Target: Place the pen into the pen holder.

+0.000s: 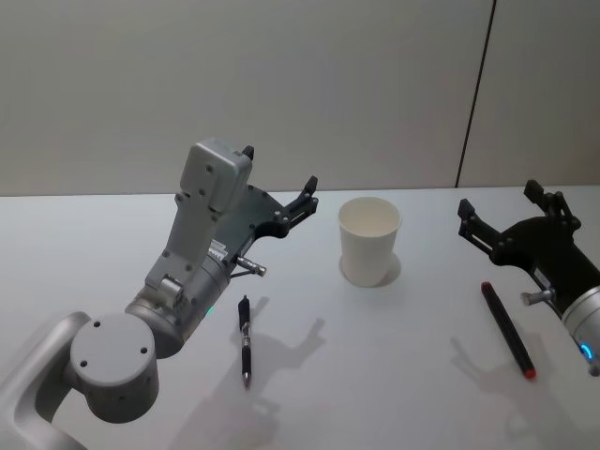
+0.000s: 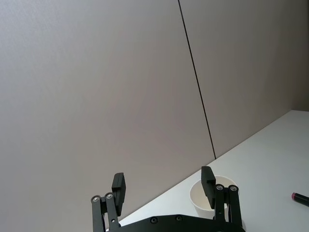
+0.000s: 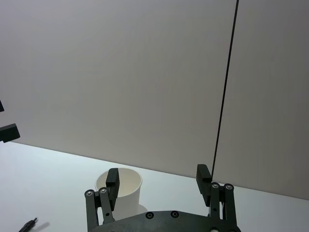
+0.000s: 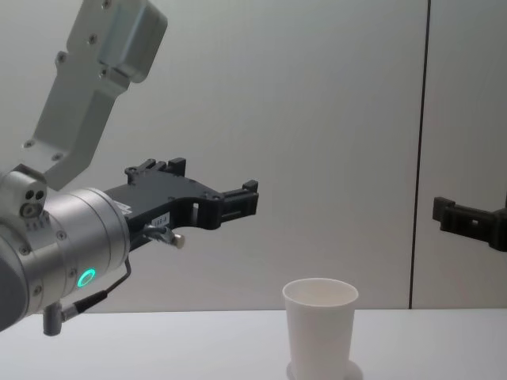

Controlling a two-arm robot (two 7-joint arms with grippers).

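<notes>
The left gripper point(image 1: 278, 169) and right gripper point(image 1: 499, 199) hover with jaws wide open, empty. A black pen point(image 1: 246, 339) lies fore-and-aft on the tabletop point(image 1: 394, 375) under the left arm, near the holder point(image 1: 368, 241); a red-tipped pen point(image 1: 506, 328) lies under the right.

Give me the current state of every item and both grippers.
Cup: upright, looks empty.
Black pen: lying flat, to the left of the cup, untouched.
Red-tipped pen: lying flat, to the right of the cup, untouched.
Left gripper: open, raised, holding nothing.
Right gripper: open, raised, holding nothing.
</notes>
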